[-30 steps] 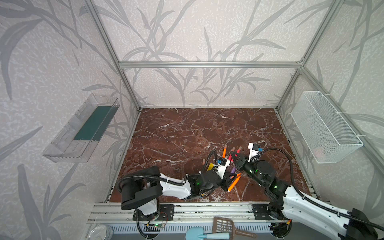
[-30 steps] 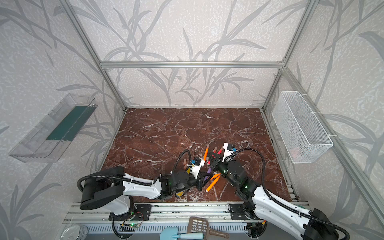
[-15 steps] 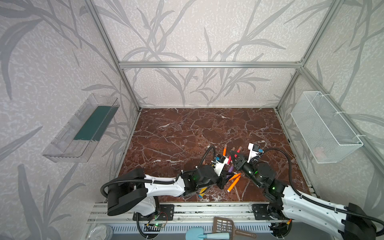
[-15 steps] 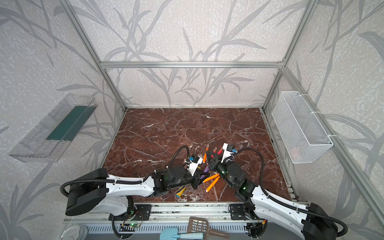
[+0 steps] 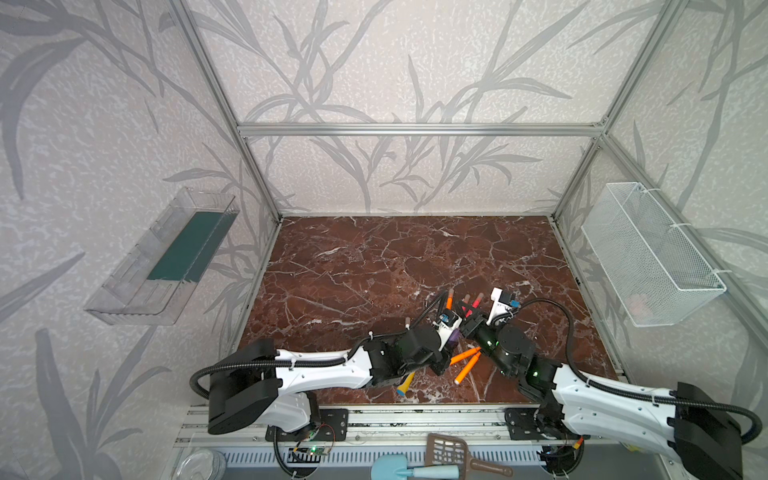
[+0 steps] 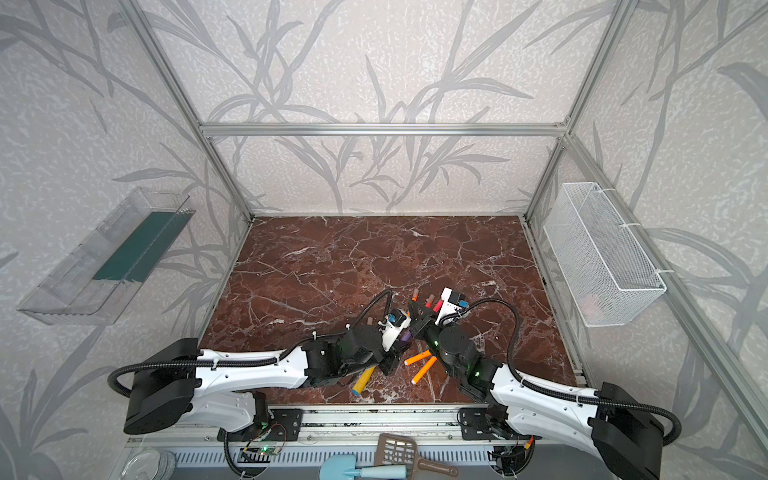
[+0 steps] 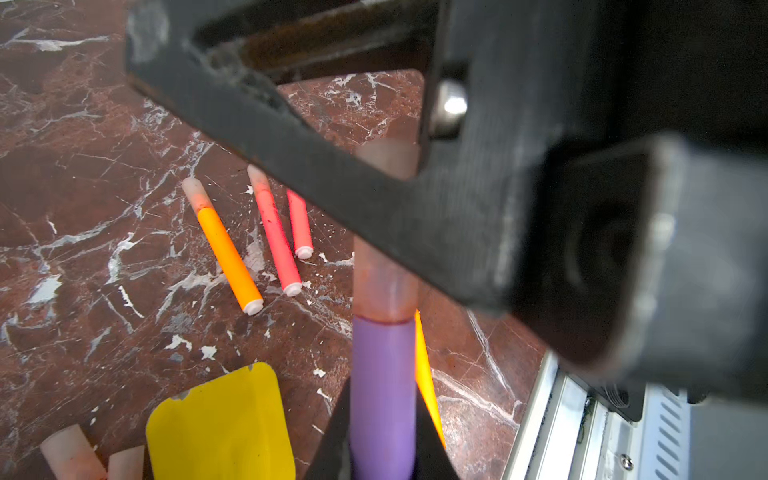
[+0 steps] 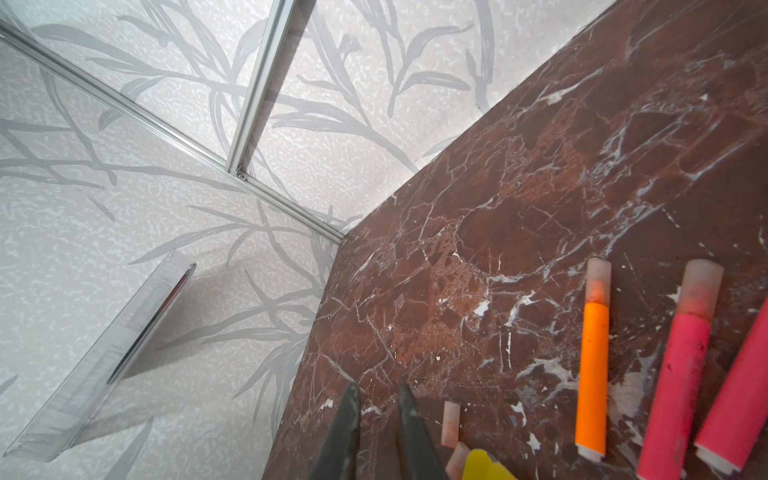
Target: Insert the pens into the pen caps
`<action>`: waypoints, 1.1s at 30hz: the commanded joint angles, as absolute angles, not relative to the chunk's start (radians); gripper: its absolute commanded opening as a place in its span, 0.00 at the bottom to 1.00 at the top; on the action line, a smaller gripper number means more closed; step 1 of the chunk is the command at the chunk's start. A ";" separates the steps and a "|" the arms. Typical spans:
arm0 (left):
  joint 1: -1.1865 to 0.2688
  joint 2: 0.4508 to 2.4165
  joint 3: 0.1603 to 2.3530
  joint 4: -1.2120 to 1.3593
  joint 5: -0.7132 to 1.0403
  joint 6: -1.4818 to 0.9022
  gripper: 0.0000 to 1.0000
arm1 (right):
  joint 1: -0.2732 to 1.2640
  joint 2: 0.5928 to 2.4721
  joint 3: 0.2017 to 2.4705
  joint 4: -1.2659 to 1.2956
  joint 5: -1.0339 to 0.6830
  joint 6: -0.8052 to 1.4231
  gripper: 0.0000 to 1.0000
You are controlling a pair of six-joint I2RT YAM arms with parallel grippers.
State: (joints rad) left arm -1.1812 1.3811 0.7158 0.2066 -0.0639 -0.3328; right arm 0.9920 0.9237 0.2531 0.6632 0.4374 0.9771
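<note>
Within left hand (image 7: pixel 382 440): purple pen (image 7: pixel 382 374); pen cap (image 7: pixel 384 291) within right hand (image 8: pixel 378 390).

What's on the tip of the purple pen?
A translucent pinkish cap, its rim meeting the purple pen. A finger of the right gripper crosses the cap and hides its middle; the pen's tip inside cannot be made out.
</note>
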 commanded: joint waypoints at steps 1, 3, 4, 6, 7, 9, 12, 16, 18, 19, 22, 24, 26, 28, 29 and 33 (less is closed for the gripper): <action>-1.046 1.316 0.781 0.432 -0.122 -0.401 0.00 | 1.094 0.941 0.183 0.729 0.216 0.883 0.00; -1.001 1.285 0.755 0.458 -0.005 -0.437 0.00 | 1.100 0.954 0.162 0.813 0.208 0.848 0.00; -0.991 1.273 0.748 0.461 0.022 -0.447 0.00 | 1.102 0.961 0.160 0.829 0.204 0.839 0.00; -0.985 1.249 0.741 0.456 0.061 -0.448 0.00 | 1.107 0.979 0.164 0.851 0.193 0.830 0.00; -0.984 1.241 0.737 0.458 0.074 -0.448 0.00 | 1.110 0.988 0.167 0.856 0.192 0.831 0.00; -0.978 1.219 0.725 0.464 0.102 -0.461 0.00 | 1.124 1.010 0.173 0.881 0.190 0.826 0.00; -0.952 1.191 0.703 0.478 0.133 -0.490 0.00 | 1.148 1.048 0.165 0.956 0.189 0.816 0.00; -0.945 1.158 0.690 0.456 0.106 -0.480 0.00 | 1.160 1.081 0.180 0.968 0.188 0.816 0.00; -0.943 1.151 0.687 0.449 0.088 -0.476 0.00 | 1.163 1.093 0.199 0.938 0.189 0.835 0.00; -0.943 1.148 0.688 0.440 0.075 -0.472 0.00 | 1.163 1.095 0.211 0.904 0.192 0.854 0.00; -0.945 1.145 0.686 0.426 0.018 -0.458 0.00 | 1.179 1.097 0.274 0.753 0.214 0.932 0.00; -0.945 1.144 0.686 0.417 -0.015 -0.448 0.00 | 1.200 1.108 0.297 0.679 0.230 0.958 0.00; -0.945 1.144 0.687 0.414 -0.016 -0.441 0.00 | 1.206 1.117 0.299 0.686 0.244 0.959 0.00; -0.945 1.144 0.684 0.413 0.002 -0.439 0.00 | 1.206 1.106 0.302 0.662 0.270 0.962 0.00; -0.948 1.143 0.681 0.417 0.012 -0.436 0.00 | 1.206 1.091 0.304 0.634 0.290 0.964 0.00; -0.965 1.143 0.657 0.437 0.038 -0.427 0.00 | 1.206 1.026 0.310 0.542 0.342 0.955 0.01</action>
